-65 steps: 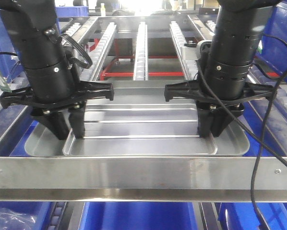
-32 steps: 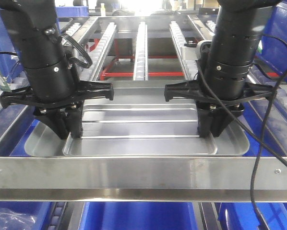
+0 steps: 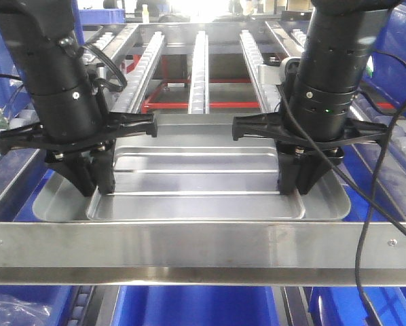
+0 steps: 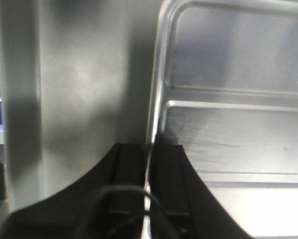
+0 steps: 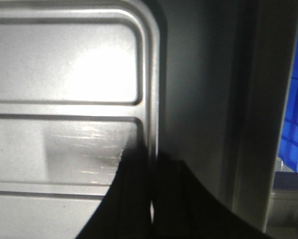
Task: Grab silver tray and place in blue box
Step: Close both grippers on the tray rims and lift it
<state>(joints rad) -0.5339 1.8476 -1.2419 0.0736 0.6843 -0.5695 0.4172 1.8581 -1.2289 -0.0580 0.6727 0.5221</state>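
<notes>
Carrying a wide tray between two arms goes well only if both wrists move as one. My judgement is that the tray should go down level, with the spacing between the arms fixed and the near rim kept off the rack bar. Neither grip should let go until the tray is supported underneath.

Front view: the silver tray [image 3: 203,176] lies level just behind the steel rack bar [image 3: 203,248], in front of the roller rails [image 3: 199,68]. Blue plastic that I take for the blue box [image 3: 189,309] shows past the tray's near corners and under the bar. Whether the tray hangs free or rests on something cannot be told. The left gripper [image 3: 96,187] stands at the left edge of the tray's recess and the right gripper [image 3: 298,187] at the right edge, both pointing down at a slight tilt.

Left wrist view: the left gripper [image 4: 149,174] is closed almost fully. Its two black fingers [image 4: 131,169] pinch the thin raised wall between the silver tray's [image 4: 228,129] flat outer rim and its stepped centre (one finger on each side).

Right wrist view: the right gripper [image 5: 153,189] is likewise nearly closed on the matching wall of the silver tray [image 5: 64,74], one finger inside the recess and one on the rim. The ribbed blue box [image 5: 293,99] shows beyond the tray's right edge.
</notes>
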